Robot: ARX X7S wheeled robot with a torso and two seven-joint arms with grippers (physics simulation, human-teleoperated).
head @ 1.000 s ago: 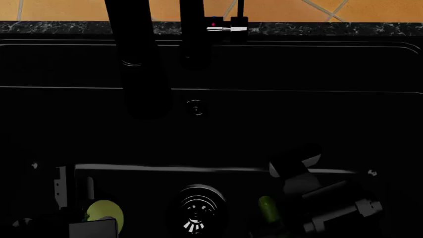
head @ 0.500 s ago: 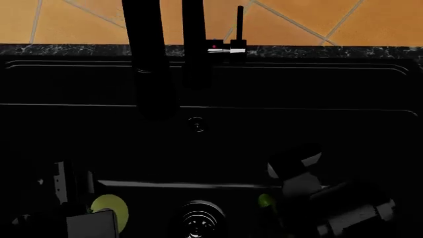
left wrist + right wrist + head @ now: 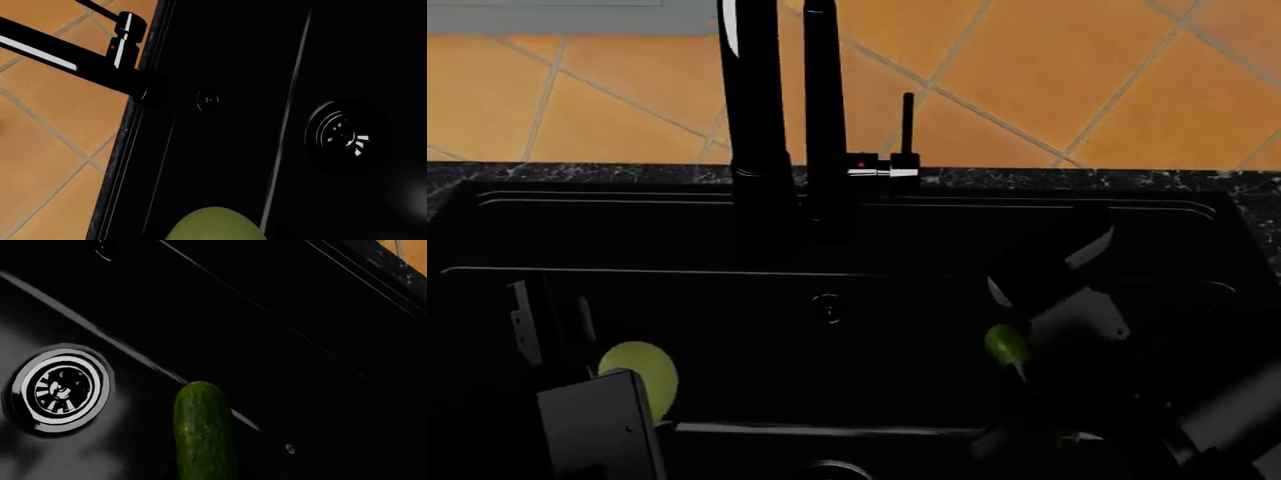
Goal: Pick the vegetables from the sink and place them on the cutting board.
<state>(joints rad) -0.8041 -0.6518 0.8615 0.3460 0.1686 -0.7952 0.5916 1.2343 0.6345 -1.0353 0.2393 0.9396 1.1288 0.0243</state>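
Both arms reach down into the black sink [image 3: 1174, 230], one on each side of the faucet [image 3: 761, 150]. The left hand [image 3: 601, 420] is low at the near left, and the pale yellow-green tomato [image 3: 641, 375] sits just against it. I cannot tell how wide this hand is open, or if it really grips the tomato. The right hand [image 3: 1034, 350] is tilted above the basin, with the cucumber [image 3: 203, 435] sticking out of it, its dark green bumpy skin and rounded tip well visible; the hand seems closed around it, off the sink floor.

Compared with a moment ago, the view is lifted: more orange tiles [image 3: 1028, 70] show behind the worktop [image 3: 587, 172], the drain [image 3: 59, 387] has nearly slipped under the lower edge of the head view, and both vegetables appear higher.
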